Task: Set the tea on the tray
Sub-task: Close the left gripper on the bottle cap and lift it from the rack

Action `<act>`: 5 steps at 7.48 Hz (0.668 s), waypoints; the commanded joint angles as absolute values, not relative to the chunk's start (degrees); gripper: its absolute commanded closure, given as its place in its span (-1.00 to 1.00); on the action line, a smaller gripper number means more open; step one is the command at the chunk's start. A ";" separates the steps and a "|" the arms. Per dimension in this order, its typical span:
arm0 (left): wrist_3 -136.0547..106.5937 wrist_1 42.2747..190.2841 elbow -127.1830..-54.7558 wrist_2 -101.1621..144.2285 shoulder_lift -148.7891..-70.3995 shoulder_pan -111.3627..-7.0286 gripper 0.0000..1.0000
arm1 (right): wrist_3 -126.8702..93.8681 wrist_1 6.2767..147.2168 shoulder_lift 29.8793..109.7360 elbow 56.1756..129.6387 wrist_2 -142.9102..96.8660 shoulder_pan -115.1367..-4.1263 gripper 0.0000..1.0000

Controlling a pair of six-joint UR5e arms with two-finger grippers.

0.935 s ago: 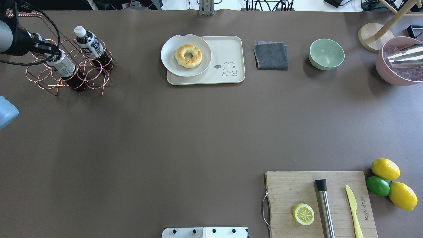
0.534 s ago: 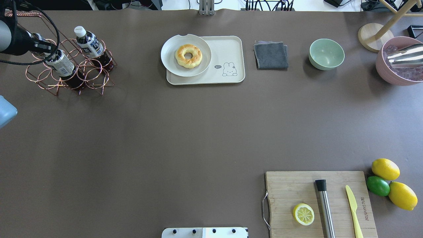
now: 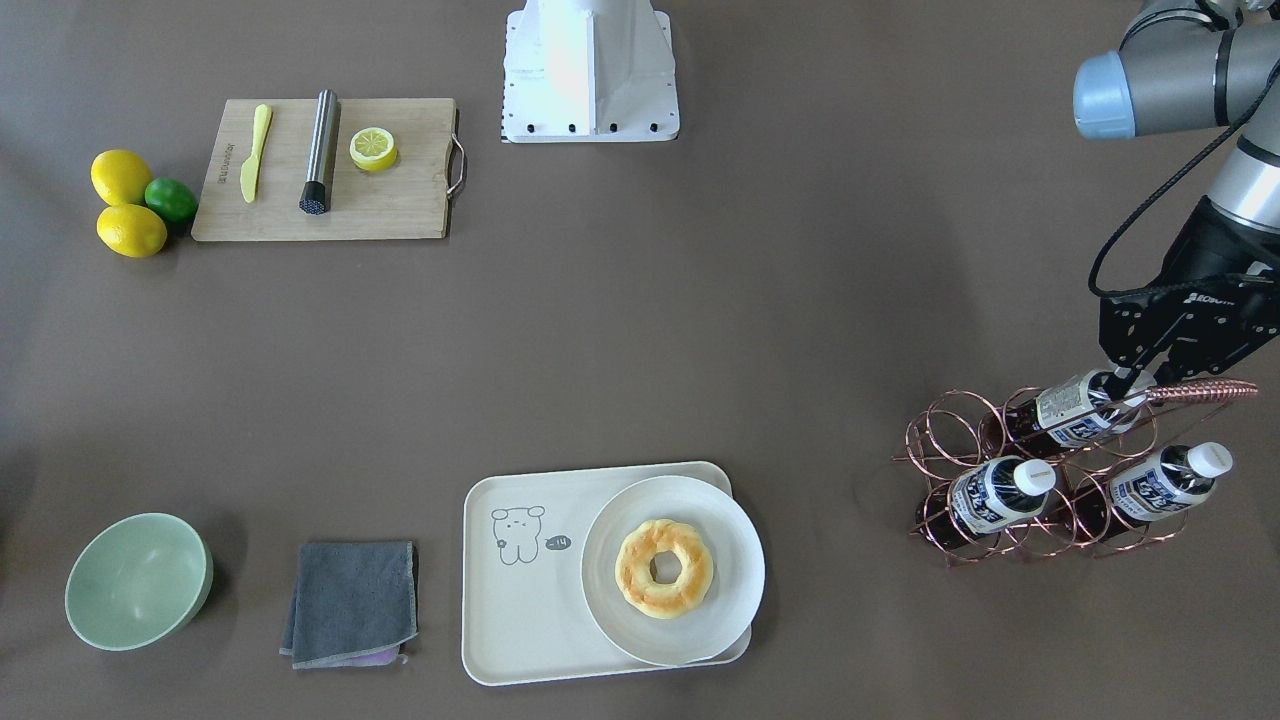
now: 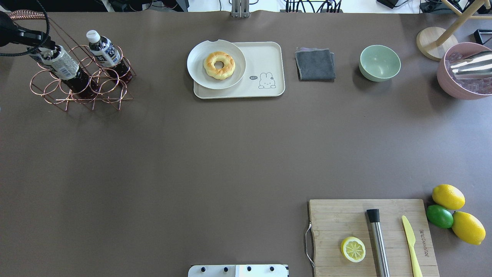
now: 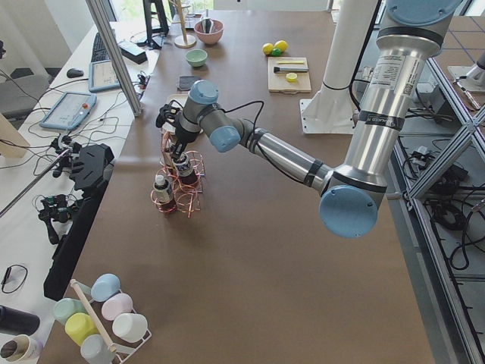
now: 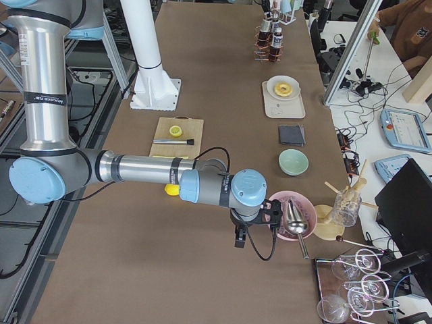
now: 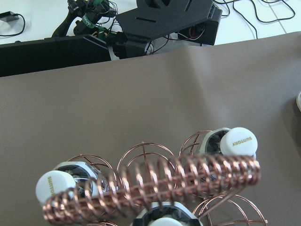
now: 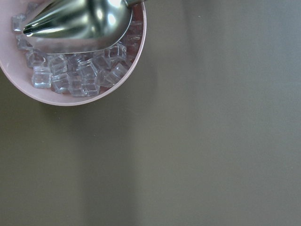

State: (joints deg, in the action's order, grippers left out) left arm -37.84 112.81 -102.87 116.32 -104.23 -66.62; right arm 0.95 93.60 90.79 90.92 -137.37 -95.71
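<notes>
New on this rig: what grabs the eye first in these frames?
The left pincer appears closed on the cap end of a tea bottle in the copper wire rack, near the table's far corner on the robot's left. Two more bottles lie in that rack. Next comes the doughnut on a white plate, which overlaps the cream tray at mid far edge.

SUNTORY stands in gold letters on two white tea bottle caps (image 7: 238,140)

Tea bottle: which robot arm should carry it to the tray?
Left. The left gripper grips the tea bottle by its cap end at the copper rack. The right gripper hangs far off beside the pink ice bowl, well past the tray.
</notes>
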 commanded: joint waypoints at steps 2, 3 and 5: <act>-34.38 99.43 -111.60 117.33 -106.79 -69.43 1.00 | 1.05 93.60 90.97 90.79 -137.37 -95.80 -1.00; -33.76 96.97 -113.27 117.42 -106.87 -71.00 1.00 | 0.97 93.60 90.97 90.79 -137.37 -95.71 -1.00; -31.56 91.09 -115.13 119.26 -109.66 -73.81 1.00 | 1.05 93.60 90.97 90.62 -137.37 -95.71 -1.00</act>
